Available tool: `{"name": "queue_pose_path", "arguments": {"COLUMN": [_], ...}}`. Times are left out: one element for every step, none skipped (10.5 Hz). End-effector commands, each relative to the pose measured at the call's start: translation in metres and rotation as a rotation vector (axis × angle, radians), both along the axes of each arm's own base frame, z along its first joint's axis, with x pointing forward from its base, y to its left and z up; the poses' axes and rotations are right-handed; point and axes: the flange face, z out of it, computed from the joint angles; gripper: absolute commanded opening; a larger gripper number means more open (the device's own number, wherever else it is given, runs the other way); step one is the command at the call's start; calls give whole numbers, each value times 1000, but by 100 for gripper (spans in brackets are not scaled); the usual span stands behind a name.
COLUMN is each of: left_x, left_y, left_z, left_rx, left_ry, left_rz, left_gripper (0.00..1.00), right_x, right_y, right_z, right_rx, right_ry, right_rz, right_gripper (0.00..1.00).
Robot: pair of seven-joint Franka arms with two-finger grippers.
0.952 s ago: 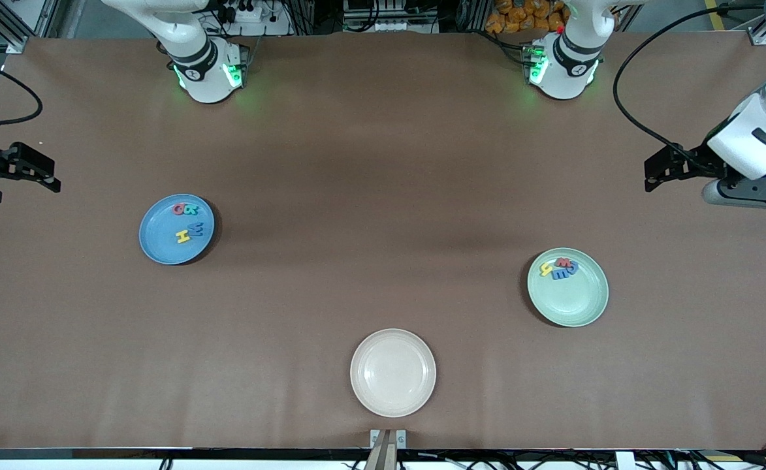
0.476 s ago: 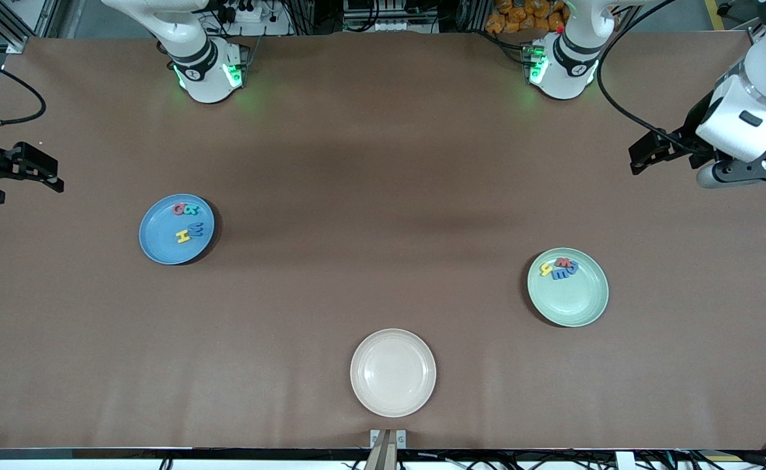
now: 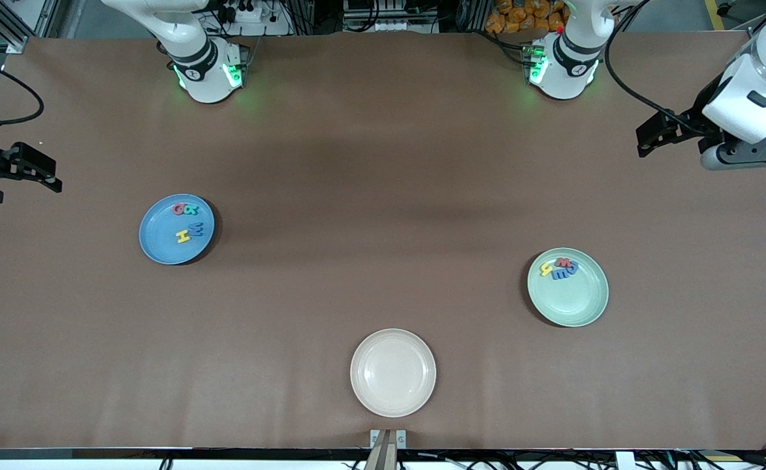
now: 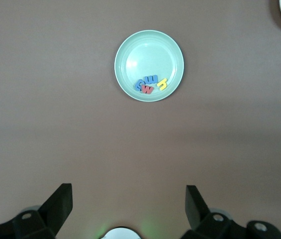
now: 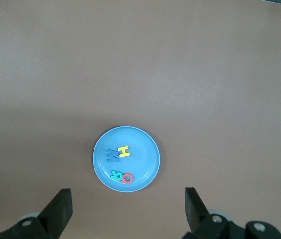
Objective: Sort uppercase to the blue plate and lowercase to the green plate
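Sitting sorted — uppercase (image 3: 187, 220) in blue plate (image 3: 154, 245), lowercase (image 3: 559, 267) in green plate (image 3: 575, 310). Hovering off-counter, empty, fingers spread: left gripper (image 3: 647, 138) at three o'clock, right gripper (image 3: 46, 176) at nine.

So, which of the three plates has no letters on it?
The cream plate, nearest the front camera. The blue plate and green plate each hold foam letters.

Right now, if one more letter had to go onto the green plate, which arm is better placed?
Left, probably. The left tool hangs open at the green plate's end of the table; the right tool waits open near the blue plate.
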Motion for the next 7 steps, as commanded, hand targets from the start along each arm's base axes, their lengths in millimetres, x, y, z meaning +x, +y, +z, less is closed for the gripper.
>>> {"name": "queue_pose_path", "arguments": {"left_x": [-8,-8,-8,-8,-8,-6,-4], "left_y": [8,8,7,6,6,7,10], "left_z": [2,2,2,1,1,-1,-4], "left_rx": [-7,-6,-6,-6,-6,-6,-7], "left_ry": [15,15,15,16,16,21,26], "left_rz": [-58,-58,-58,-58,-55,-61,-57], "left_gripper": [100,100,100,100,100,100,100], "right_x": [-4,-5,-5,-5,-5,-4,-5], "right_y": [2,1,1,2,1,1,1], "right_z": [3,2,3,2,2,2,2], "right_rx": [10,10,10,10,10,10,10], "right_ry": [-7,-6,-7,-6,-6,-6,-6], "right_rz": [-10,-12,-12,-10,-12,-12,-13], "right_gripper": [100,100,100,100,100,100,100]}}
